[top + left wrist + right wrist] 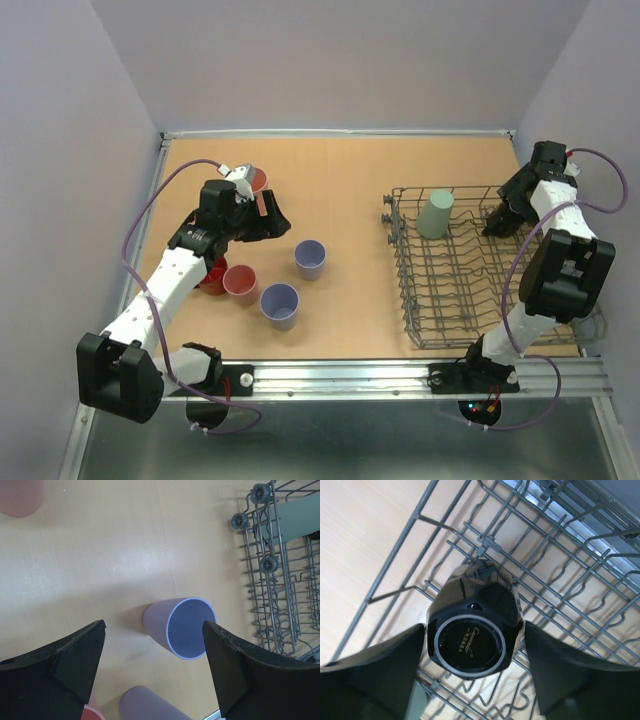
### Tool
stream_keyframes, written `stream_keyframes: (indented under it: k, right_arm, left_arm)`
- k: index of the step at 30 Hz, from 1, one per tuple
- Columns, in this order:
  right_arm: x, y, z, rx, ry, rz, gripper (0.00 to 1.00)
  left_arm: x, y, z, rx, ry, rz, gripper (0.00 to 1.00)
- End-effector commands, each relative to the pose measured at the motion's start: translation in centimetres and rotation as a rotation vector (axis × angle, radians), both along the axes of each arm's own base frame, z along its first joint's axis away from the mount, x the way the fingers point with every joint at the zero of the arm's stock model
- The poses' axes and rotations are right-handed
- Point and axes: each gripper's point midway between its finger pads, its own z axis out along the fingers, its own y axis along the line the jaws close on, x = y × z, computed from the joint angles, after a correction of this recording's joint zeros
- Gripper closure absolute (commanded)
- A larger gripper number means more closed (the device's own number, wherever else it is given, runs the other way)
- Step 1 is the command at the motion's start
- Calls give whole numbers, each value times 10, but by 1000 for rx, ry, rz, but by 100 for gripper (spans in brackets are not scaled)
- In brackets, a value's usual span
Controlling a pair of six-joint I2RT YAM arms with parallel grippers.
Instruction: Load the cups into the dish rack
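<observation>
1. Left gripper (154, 667) gapes wide above a lavender cup (182, 627) near the bench's middle
2. Right gripper (475, 672) releases the upside-down dark mug (472, 625) inside the dish rack (420, 300) at its far right corner; sage-green cup (435, 214) sits in the rack's far left corner

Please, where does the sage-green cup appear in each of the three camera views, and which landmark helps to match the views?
Top external: the sage-green cup lies tilted in the far left part of the dish rack, right of centre.
Left wrist: the same cup is at the upper right edge, behind the rack wires.
Right wrist: partly in view at the lower left.
Shared landmark: the grey wire dish rack, visible in all three views.
</observation>
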Motion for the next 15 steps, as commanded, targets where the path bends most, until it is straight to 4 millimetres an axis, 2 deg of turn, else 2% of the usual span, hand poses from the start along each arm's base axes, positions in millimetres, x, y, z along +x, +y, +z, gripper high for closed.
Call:
stream_keyframes:
  k: [1, 2, 3, 9, 15]
  right_arm:
    - [23, -14, 40, -40, -122, -23, 12]
    - [22, -13, 44, -46, -127, -13, 3]
    - [22, -13, 46, -49, -130, -12, 0]
    - [15, -11, 58, -55, -155, -24, 0]
    - [6, -12, 88, -93, -199, -38, 0]
  left_arm:
    - [9, -8, 20, -37, -59, -20, 11]
    - [10, -9, 21, -40, -60, -22, 11]
    - [10, -9, 22, -42, -62, -23, 11]
    - [13, -5, 25, -7, -61, -19, 11]
    - [14, -5, 29, 7, -59, -24, 11]
